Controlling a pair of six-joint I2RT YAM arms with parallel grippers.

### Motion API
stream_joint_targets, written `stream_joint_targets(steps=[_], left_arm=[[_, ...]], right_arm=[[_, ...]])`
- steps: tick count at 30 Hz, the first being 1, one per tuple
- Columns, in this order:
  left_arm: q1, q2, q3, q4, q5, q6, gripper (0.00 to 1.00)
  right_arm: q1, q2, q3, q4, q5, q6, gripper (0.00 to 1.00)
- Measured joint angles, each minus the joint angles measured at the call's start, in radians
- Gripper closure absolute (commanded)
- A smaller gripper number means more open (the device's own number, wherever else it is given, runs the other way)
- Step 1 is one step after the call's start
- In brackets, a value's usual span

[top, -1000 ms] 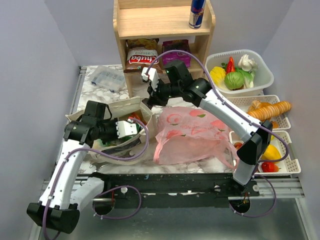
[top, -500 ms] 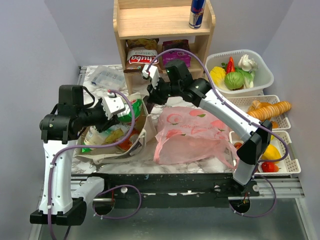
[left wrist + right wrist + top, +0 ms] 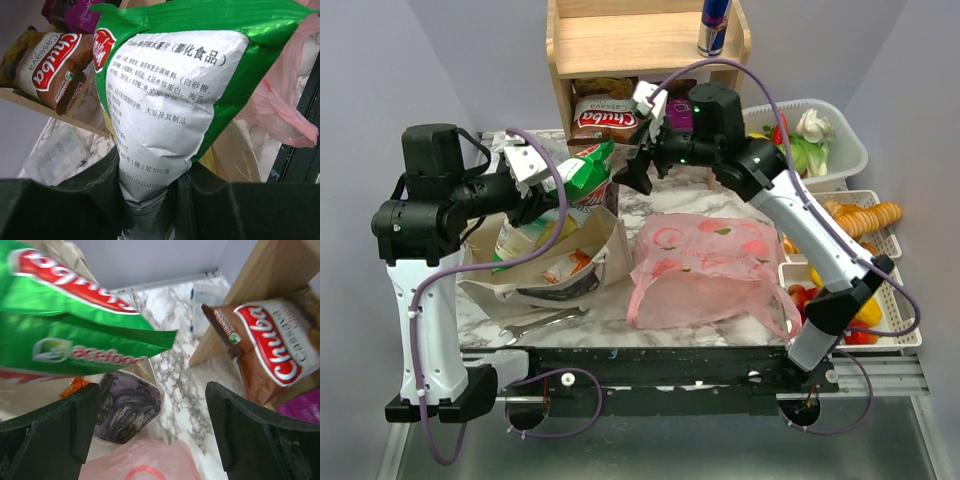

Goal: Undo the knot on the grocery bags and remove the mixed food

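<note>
Green-and-white foil snack bag [image 3: 582, 172] clamped in L gripper [image 3: 150, 176], held above beige canvas tote [image 3: 612, 252]. R gripper [image 3: 646, 166] jaws wide apart, empty. Crinkly pink plastic bag [image 3: 705, 265] at tote's 3 o'clock.

(a) snack bag [image 3: 582, 172]: green-and-white foil pkt, Chinese print on back, held tilted above the tote, lower seam pinched btwn jaws of left gripper [image 3: 150, 175]. (b) canvas tote [image 3: 610, 250]: beige, mouth open, slumped on worktop [image 3: 665, 200] at left; orange item [image 3: 568, 265] & other pkts inside. (c) pink bag [image 3: 705, 265]: thin, translucent, red print, crumpled flat just right of tote.
</note>
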Motion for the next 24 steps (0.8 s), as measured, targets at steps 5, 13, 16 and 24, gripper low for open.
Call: stream_joint_targets(steps=[5, 13, 16, 24], left_arm=[[0.0, 0.066, 0.119, -0.01, 0.051, -0.006, 1.0], [-0.138, 0.115, 0.197, -0.063, 0.072, 0.051, 1.0], [-0.192, 0.146, 0.248, -0.108, 0.068, 0.083, 1.0], [-0.341, 0.241, 0.357, -0.23, 0.001, 0.225, 1.0]], right_arm=[[-0.01, -0.128, -0.035, -0.009, -0.084, -0.088, 0.04], [0.029, -0.233, -0.044, -0.048, -0.206, -0.274, 0.03], [0.091, -0.225, -0.047, -0.069, -0.195, -0.369, 0.02], [0.179, -0.218, -0.06, -0.121, -0.152, -0.523, 0.13]])
